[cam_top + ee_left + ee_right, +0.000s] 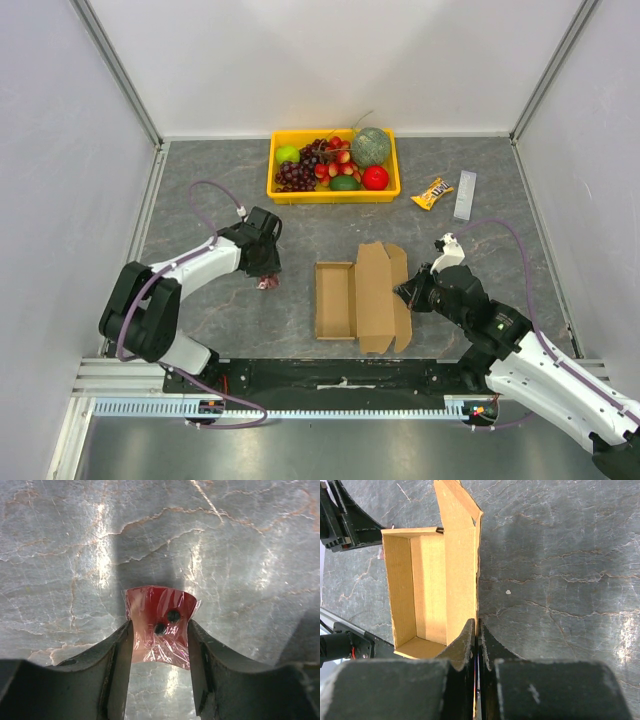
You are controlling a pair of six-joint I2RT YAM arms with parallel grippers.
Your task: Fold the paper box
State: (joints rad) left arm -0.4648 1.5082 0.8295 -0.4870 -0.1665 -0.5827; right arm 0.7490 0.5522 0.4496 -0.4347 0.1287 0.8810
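Observation:
The paper box (335, 300) is brown cardboard, its tray part formed and open upward, with the lid panel (378, 295) spread to its right. My right gripper (406, 292) is shut on the lid's right edge. In the right wrist view the fingers (467, 640) pinch that thin edge beside the open box (427, 580). My left gripper (265, 272) is left of the box and apart from it, shut on a small dark-red packet (155, 605) just above the table. The packet also shows in the top view (267, 284).
A yellow fruit tray (281, 190) with grapes, apples and a melon stands at the back. A yellow candy packet (432, 193) and a pale grey strip (466, 195) lie at the back right. White walls enclose the table on three sides.

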